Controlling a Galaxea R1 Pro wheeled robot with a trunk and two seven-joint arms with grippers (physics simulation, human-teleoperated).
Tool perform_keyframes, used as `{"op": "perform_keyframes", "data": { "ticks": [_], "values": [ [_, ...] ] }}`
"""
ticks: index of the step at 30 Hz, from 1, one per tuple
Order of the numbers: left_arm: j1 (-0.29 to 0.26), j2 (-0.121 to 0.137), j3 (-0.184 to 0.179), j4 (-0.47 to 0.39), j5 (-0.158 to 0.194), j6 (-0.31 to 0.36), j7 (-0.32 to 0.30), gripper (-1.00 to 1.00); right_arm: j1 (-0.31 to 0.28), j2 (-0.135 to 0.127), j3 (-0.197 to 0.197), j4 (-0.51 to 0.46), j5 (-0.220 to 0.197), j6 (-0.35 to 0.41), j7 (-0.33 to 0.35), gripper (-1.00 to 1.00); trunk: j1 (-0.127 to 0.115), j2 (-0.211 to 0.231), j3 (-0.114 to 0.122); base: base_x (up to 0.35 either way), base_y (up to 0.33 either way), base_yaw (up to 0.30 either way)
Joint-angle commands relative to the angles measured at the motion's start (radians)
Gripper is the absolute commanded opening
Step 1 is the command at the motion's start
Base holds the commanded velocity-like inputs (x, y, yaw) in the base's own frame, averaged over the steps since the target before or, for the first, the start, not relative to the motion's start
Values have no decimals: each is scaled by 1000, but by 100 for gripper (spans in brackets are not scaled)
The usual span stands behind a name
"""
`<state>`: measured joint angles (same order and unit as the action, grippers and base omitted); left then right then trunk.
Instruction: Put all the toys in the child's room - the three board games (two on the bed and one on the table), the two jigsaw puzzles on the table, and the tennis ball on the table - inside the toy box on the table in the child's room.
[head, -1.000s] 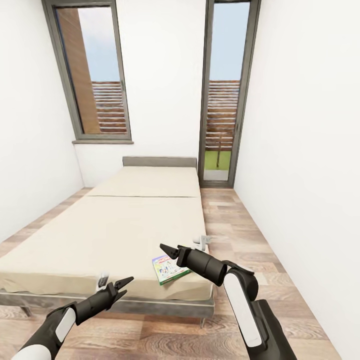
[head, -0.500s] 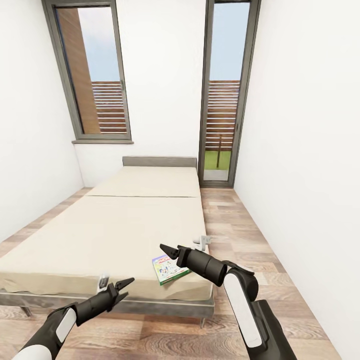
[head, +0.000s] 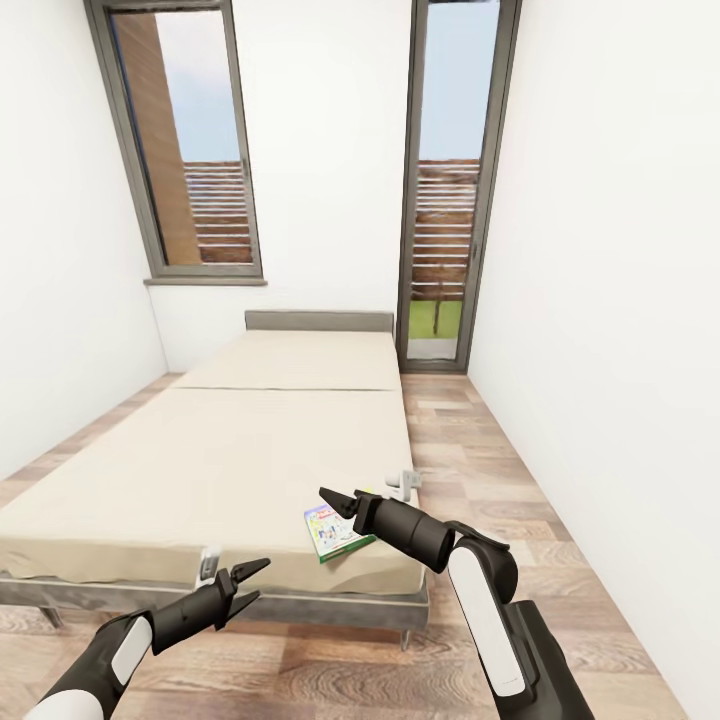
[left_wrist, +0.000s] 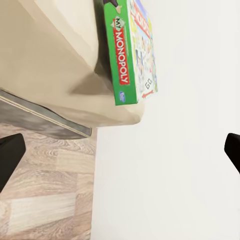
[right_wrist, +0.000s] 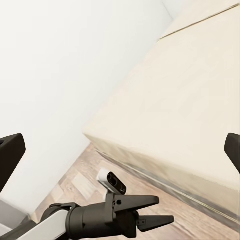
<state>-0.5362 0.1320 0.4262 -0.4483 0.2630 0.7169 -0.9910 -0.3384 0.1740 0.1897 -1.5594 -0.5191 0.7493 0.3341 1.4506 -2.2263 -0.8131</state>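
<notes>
At the foot corner of the bed (head: 250, 440): one board game (head: 337, 535), green-edged Monopoly box, lying flat, slightly over the mattress edge. Right end effector (head: 336, 501), fingers spread, empty, seen in the head view at the box's far left corner. Left end effector (head: 250, 581), fingers spread, empty, low before the bed frame, well apart from the box. Suggested handling: lower right fingers over the overhanging edge, pinch across the thin side, lift level.
</notes>
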Motion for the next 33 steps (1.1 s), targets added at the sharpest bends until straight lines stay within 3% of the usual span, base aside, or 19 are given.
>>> {"op": "perform_keyframes", "data": {
  "ticks": [1,18,33],
  "values": [
    [-1,0,2,0,3,6,-1,100,-1,1,-1,-1,0,4,2,100,4,-8,-4,0,0,0],
    [-1,0,3,0,1,-5,5,100,-1,1,-1,1,3,1,-1,100,69,-127,-57,0,0,0],
    [-1,0,2,0,1,-6,6,100,-1,1,-1,4,11,1,-1,100,69,-127,-57,92,28,0]
  ]
}}
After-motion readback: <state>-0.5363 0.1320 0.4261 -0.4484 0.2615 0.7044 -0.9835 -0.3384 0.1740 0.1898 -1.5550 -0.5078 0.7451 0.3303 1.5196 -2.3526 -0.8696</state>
